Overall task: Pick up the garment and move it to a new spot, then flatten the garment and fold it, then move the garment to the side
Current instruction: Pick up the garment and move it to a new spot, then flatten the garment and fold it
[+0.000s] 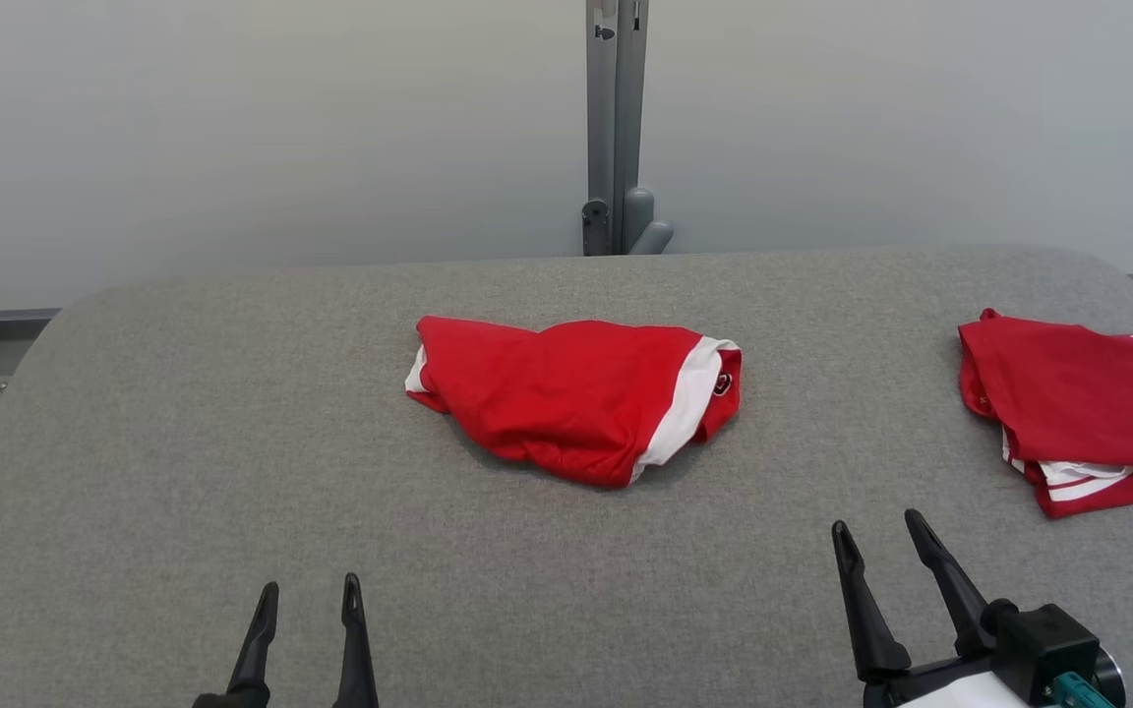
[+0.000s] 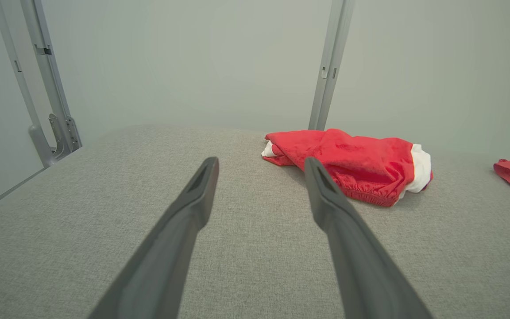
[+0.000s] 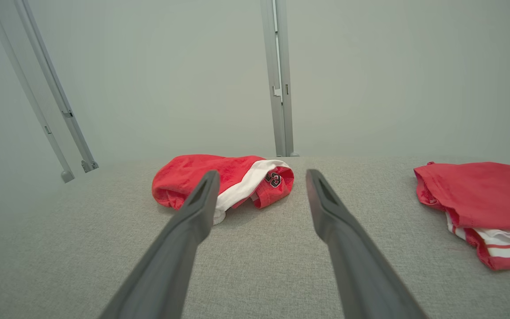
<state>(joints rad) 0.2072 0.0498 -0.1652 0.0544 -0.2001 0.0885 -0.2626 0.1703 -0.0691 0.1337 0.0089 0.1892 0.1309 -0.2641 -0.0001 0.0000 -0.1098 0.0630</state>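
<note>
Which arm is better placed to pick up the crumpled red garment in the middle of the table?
Probably the right. Both are open, but the right gripper reaches farther forward than the left gripper, nearer the crumpled garment.

garment (image 1: 576, 398) on middle of table (image 1: 232, 442), second garment (image 1: 1078, 413) at right edge, post (image 1: 616, 128) behind table

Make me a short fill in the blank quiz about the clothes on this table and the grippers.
1. The crumpled garment at the middle of the table is ___ with a white band.
2. The left gripper and the right gripper are both ___, holding nothing.
3. The folded garment lies on the robot's ___ side.
Missing words: red; open; right.
</note>
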